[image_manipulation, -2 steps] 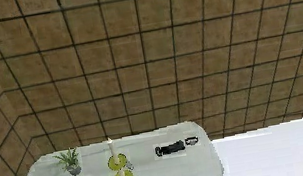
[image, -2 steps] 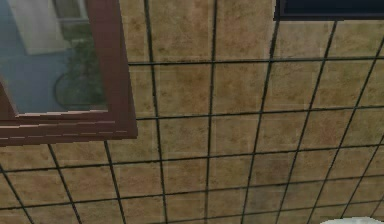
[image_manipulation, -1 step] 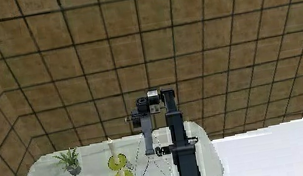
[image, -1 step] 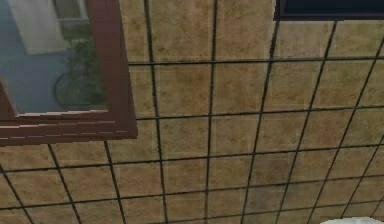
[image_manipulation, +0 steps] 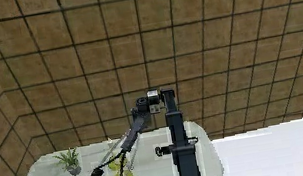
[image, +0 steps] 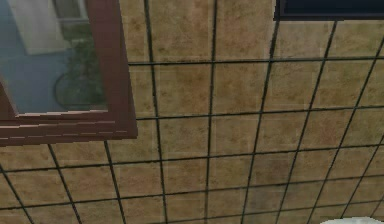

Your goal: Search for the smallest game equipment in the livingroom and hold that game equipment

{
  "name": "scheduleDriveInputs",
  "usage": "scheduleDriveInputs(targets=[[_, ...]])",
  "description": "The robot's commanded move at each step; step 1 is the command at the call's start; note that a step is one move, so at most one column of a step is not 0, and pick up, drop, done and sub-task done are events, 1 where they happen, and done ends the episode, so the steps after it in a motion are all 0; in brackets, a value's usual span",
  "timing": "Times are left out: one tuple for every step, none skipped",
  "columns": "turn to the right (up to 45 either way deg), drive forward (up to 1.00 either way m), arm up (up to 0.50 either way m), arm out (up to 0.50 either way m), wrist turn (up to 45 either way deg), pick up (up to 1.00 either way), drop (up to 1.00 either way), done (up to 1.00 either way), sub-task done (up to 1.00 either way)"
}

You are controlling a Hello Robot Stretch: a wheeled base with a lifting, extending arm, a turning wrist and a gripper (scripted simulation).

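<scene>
Arm side view, lower centre: the dark square-section arm bar [image_manipulation: 184, 157] rises from the bottom edge over a white glossy surface [image_manipulation: 271, 153] that spans the lower frame. At the bar's far end sit two small white marker squares [image_manipulation: 151, 100]. From these the dark-bodied two-finger gripper [image_manipulation: 110, 173] slants down toward the lower left. A broad, rounded yellow object [image_manipulation: 123, 174] lies at or behind the fingertips, with the white surface behind it. Whether the gripper holds it cannot be told, nor can the set of the fingers. It is probably the game equipment sought, though its shape is too small to confirm. Just left of the fingers stands a small green leafy plant [image_manipulation: 68, 161]. Beyond it is the brown square-tiled wall [image_manipulation: 233, 43]. In the forward view the same tiling sits close ahead, with a brown-framed window [image: 118, 90] at the left and a dark rectangular panel [image: 330, 8] in the upper right corner. Likely hazards: if the grasp is partial, lifting could let the object slip back onto the surface or off its edge. Any sideways correction could knock over the plant. With the wall this close, extending the arm or turning the base could drive it into the tiles. If the object has been misjudged, the robot would end up holding the wrong thing.
</scene>
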Motion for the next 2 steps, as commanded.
scheduleDriveInputs(targets=[[0.0, 0.00, 0.00, 0.00, 45.0, 0.00, 0.00, 0.00, 0.00], [0.0, 0.00, 0.00, 0.00, 45.0, 0.00, 0.00, 0.00, 0.00]])
